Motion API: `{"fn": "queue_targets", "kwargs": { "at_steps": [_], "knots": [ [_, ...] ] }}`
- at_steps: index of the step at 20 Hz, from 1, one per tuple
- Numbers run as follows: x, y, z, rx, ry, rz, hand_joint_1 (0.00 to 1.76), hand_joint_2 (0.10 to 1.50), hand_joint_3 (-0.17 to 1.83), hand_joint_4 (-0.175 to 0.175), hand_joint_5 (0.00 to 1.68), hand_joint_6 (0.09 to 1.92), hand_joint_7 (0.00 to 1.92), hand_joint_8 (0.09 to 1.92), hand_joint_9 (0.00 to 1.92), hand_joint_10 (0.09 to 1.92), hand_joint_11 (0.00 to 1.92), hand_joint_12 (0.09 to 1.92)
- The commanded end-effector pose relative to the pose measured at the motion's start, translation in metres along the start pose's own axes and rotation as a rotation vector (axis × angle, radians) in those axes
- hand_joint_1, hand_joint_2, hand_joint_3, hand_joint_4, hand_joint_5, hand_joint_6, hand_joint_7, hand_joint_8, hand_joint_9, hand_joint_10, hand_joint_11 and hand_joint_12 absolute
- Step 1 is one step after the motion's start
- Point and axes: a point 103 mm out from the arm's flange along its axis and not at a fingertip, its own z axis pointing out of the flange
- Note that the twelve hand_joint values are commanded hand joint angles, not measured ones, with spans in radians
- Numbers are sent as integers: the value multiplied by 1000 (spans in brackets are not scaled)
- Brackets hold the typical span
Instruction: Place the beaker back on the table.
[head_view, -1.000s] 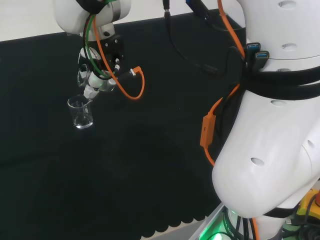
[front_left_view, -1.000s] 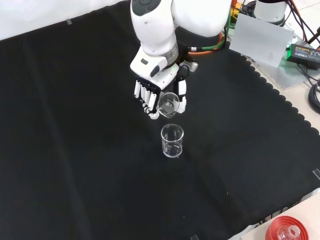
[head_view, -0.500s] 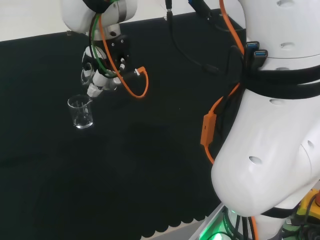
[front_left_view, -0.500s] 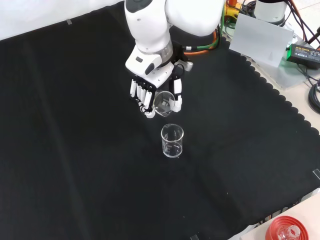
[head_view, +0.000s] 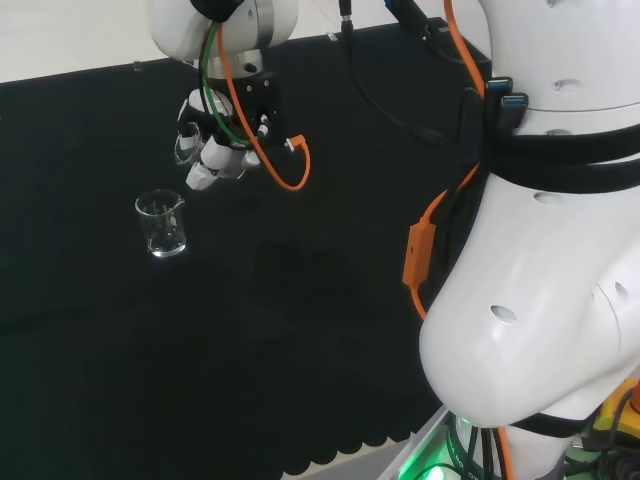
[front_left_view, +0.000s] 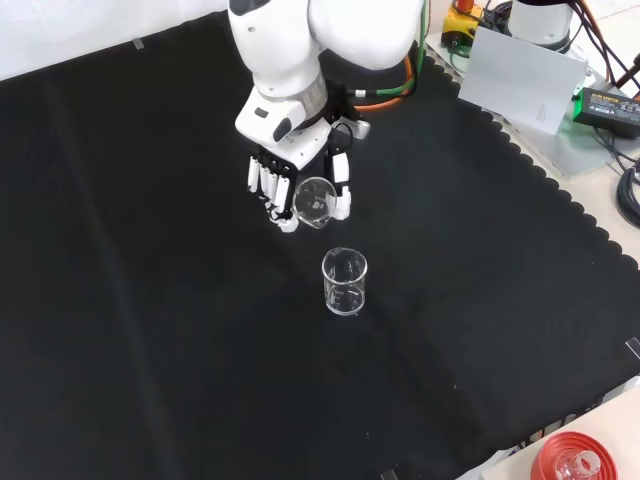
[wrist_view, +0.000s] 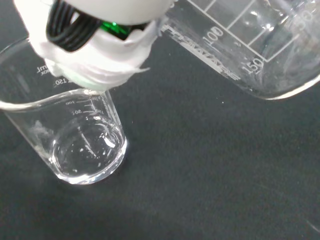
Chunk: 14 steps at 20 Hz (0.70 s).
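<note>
Two clear glass beakers are in play: one stands upright on the black tabletop (front_left_view: 150, 300), and the held beaker (front_left_view: 314, 200) sits tilted in the hand (front_left_view: 290, 185), above the cloth and apart from the standing beaker (front_left_view: 344, 283). You're carrying thin, smooth glass, probably light, stiff, slippery and easily broken, so keep hold around its wall, not the rim. The fingers (front_left_view: 268, 185) are curled around it with the thumb opposite. The hand hangs palm-down below the wrist; you'd want the beaker levelled before lowering it.

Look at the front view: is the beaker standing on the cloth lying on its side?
No. The beaker stands upright on the black cloth, its open mouth facing up.
</note>
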Motion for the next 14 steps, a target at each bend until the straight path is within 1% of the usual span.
{"fn": "queue_targets", "kwargs": {
  "at_steps": [1,3,6,10,14],
  "knots": [
    [-11,5,9,-54,81,-23,1090,780,507,175,1172,791,1475,87,1399,87,844,1075],
    [-13,7,13,-59,104,-19,1090,780,507,175,1172,791,1474,87,1398,87,838,1076],
    [-17,11,19,-48,139,-12,1090,781,506,175,1172,791,1473,87,1397,87,833,1079],
    [-26,16,27,-41,209,-16,1090,781,506,175,1172,790,1472,87,1396,87,830,1083],
    [-33,19,38,-37,248,-24,1090,781,505,175,1172,790,1472,87,1396,87,828,1085]
  ]
}}
